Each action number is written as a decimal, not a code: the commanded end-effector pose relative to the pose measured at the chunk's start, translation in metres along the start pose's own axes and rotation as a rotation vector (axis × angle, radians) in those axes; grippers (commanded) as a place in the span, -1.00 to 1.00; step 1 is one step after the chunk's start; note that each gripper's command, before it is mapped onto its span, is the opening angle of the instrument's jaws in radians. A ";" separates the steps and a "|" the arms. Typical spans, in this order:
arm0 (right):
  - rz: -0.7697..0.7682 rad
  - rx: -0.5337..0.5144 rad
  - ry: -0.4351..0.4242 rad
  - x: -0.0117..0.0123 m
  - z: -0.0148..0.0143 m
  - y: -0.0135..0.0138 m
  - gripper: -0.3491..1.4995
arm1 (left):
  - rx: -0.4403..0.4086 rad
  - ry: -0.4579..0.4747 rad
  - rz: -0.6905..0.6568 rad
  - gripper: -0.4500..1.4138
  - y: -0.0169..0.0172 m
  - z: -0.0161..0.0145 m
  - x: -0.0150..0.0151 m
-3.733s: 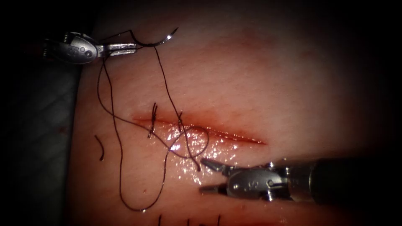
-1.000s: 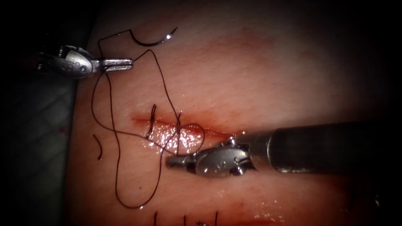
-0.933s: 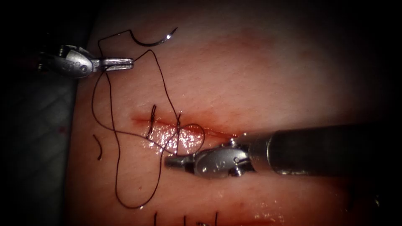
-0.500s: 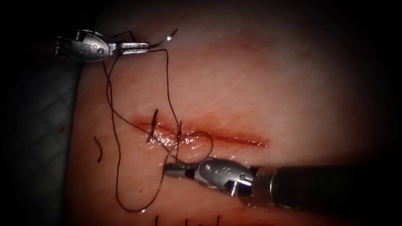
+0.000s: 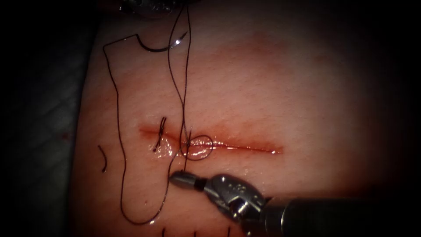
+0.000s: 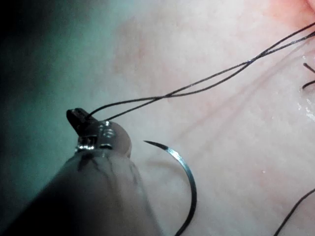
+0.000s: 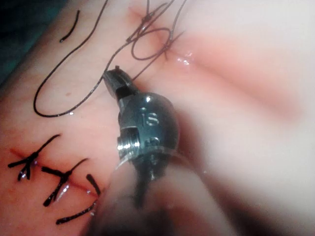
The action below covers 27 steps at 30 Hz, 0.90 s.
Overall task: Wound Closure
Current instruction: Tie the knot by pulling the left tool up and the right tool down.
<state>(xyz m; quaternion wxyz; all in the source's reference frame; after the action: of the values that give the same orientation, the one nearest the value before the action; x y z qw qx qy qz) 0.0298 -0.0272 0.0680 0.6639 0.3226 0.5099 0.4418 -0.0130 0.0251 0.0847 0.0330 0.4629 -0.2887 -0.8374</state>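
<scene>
The cut (image 5: 245, 147) runs across the tissue (image 5: 285, 87). My left tool (image 5: 169, 4) sits at the upper edge of the endoscope view, jaws shut (image 6: 78, 118) on the thread (image 5: 183, 87). Two taut strands run from it down to a small loop (image 5: 199, 147) over the cut. Just below the cut, my right tool (image 5: 180, 179) is shut (image 7: 115, 78) on the thread's short end. The curved needle (image 5: 158, 46) lies free on top of the tissue above the cut's left part (image 6: 187, 177), held by neither tool.
A tied stitch (image 5: 161, 131) crosses the cut's left end. A slack length of thread (image 5: 120, 175) trails from the needle down the tissue's left side. A cut piece of thread (image 5: 104, 158) lies further left. Finished stitches (image 7: 29, 164) close another cut near my right tool.
My left tool has moved up to the upper edge, drawing its strands taut. The loop over the cut has shrunk. My right tool has stayed below the cut with the short end.
</scene>
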 end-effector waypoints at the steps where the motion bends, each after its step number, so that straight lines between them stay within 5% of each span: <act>1: -0.002 -0.001 0.000 -0.0009 0.0009 0.0000 -1.00 | 0.013 -0.009 -0.003 -1.00 -0.0002 0.0013 -0.0007; 13: 0.093 -0.030 -0.017 -0.0018 0.0012 -0.0009 -1.00 | 0.049 -0.033 -0.022 -1.00 -0.0017 0.0039 -0.0048; 27: 0.118 -0.100 -0.100 -0.0062 0.0022 0.0008 -1.00 | 0.074 -0.037 -0.068 -1.00 -0.0026 0.0062 -0.0071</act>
<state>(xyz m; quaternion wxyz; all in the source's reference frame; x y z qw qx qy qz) 0.0306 -0.0319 0.0714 0.6779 0.3384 0.4319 0.4892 -0.0128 0.0318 0.0909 -0.0185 0.4578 -0.3025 -0.8358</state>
